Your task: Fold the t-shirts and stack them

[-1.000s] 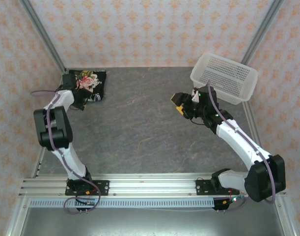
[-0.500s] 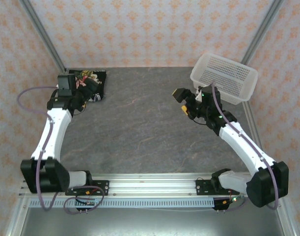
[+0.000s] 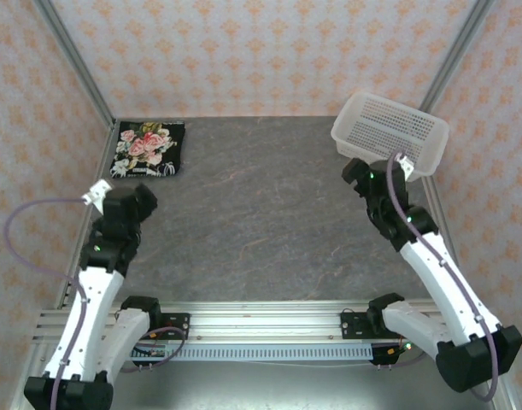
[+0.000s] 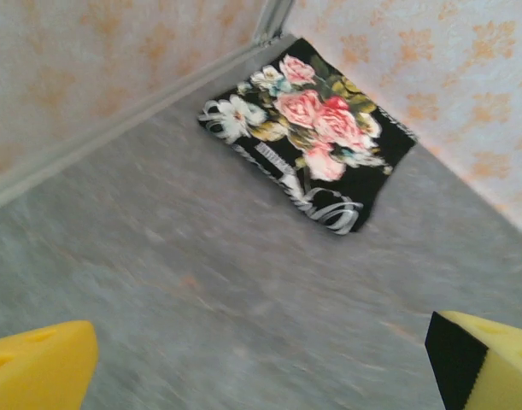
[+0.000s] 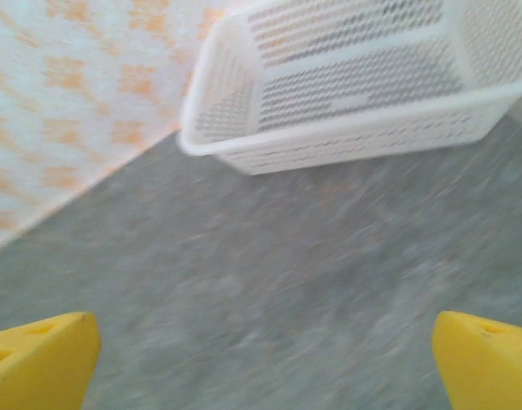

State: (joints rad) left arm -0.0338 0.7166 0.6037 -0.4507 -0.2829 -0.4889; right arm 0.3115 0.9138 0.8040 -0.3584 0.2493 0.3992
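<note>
Neatly folded into a small rectangle, the black cloth t-shirt with the pink-rose floral print (image 4: 316, 128) lies print side up, flat on the grey stone-patterned table (image 3: 261, 222); it sits well ahead of the left gripper (image 4: 261, 367), beyond the gap between its yellow fingers (image 4: 38, 363), tucked against the corner where the orange-patterned papered walls (image 3: 243, 51) meet; those fingers stand wide apart with nothing between them, over bare table; the right gripper (image 5: 261, 359) likewise has its own yellow fingers (image 5: 43, 359) spread wide and holding nothing; ahead of them, near but not touching, stands the white perforated plastic basket (image 5: 329, 132), open side up, nothing visible inside it, close to the wall; shirt and basket lie well apart, at opposite far corners.
</note>
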